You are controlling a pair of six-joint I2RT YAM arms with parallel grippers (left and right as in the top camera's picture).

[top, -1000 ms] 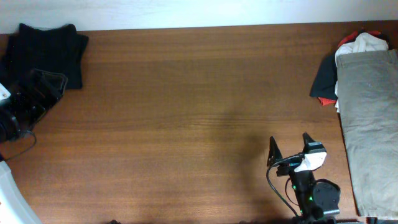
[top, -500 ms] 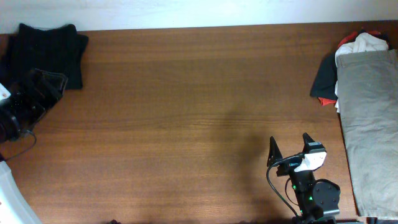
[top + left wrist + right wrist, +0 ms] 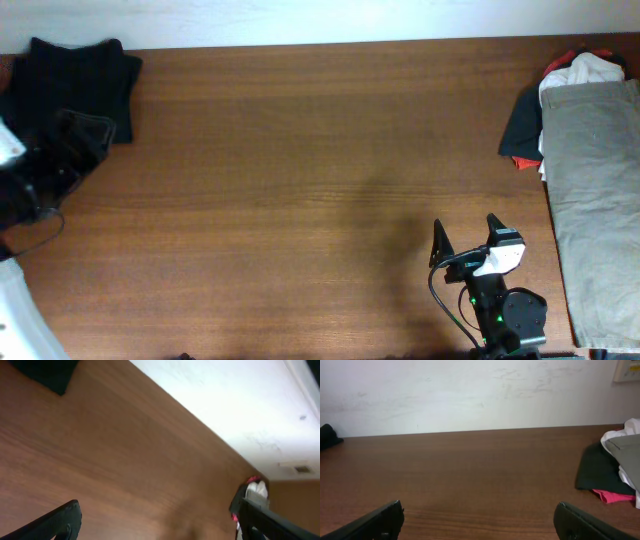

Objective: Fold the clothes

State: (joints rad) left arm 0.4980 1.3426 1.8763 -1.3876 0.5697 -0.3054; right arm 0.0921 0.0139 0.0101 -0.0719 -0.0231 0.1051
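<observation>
White wall (image 3: 470,390) at the back, brown wood bench (image 3: 300,150) filling most of the overhead view. Clothes sit at both ends. Far-left corner: a black garment (image 3: 85,70), bunched, its near edge partly hidden by my left arm. Right edge: khaki trousers (image 3: 595,190) laid lengthwise, cut off by the frame at right and bottom. At their far end a white piece (image 3: 590,68), a dark piece (image 3: 520,125) and a bit of red (image 3: 525,162) poke out; can't tell what sort of items those are.

Left gripper (image 3: 85,132) is blurred overhead, high above the bench, well clear of the black garment. Left wrist cam is tilted and soft, but shows the fingers (image 3: 60,522) spread wide w/ nothing between. Right gripper (image 3: 465,228) sits near the front edge, well apart from the trousers, jaws wide apart, empty.
</observation>
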